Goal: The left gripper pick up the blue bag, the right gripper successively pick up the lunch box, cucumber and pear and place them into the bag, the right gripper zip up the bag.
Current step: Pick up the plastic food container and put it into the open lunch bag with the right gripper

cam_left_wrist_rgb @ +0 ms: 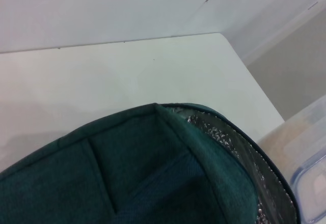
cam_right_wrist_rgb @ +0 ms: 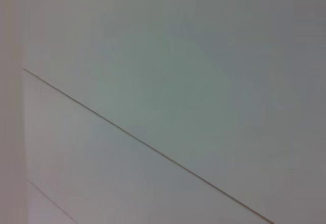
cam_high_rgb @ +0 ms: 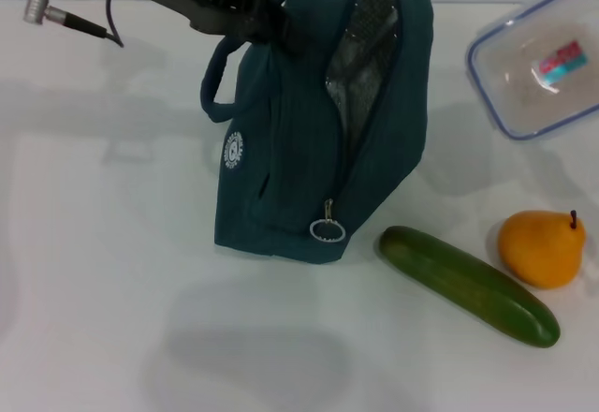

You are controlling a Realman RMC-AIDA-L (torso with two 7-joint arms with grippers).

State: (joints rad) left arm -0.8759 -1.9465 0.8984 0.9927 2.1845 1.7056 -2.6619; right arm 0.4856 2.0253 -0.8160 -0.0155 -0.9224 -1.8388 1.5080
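**Left arm holds blue bag open; food waits on the table**

Head view: the left gripper [cam_high_rgb: 273, 21] reaches in from the far left and is clenched on the top edge of the blue bag [cam_high_rgb: 299, 150], beside a loop handle. The bag stands at the centre of the white table [cam_high_rgb: 94, 243], its mouth unzipped and foil lining showing, the opening running from far to near with the ring zipper pull [cam_high_rgb: 328, 230] at the near end. The soft fabric will likely sag unless held up. To the near right lies the cucumber [cam_high_rgb: 468, 285], its long axis running from centre-left toward the near right; it looks firm and smooth, best taken at mid-length. The pear [cam_high_rgb: 542, 247] sits just right of it, stem up. The lunch box [cam_high_rgb: 538, 61] is held by the right gripper in the air at the far right, rigid and probably light, lid on.

Left wrist view: bag fabric and foil lining fill the near part, lunch box corner beyond.

Right wrist view: only a plain pale surface; the right gripper is not visible.
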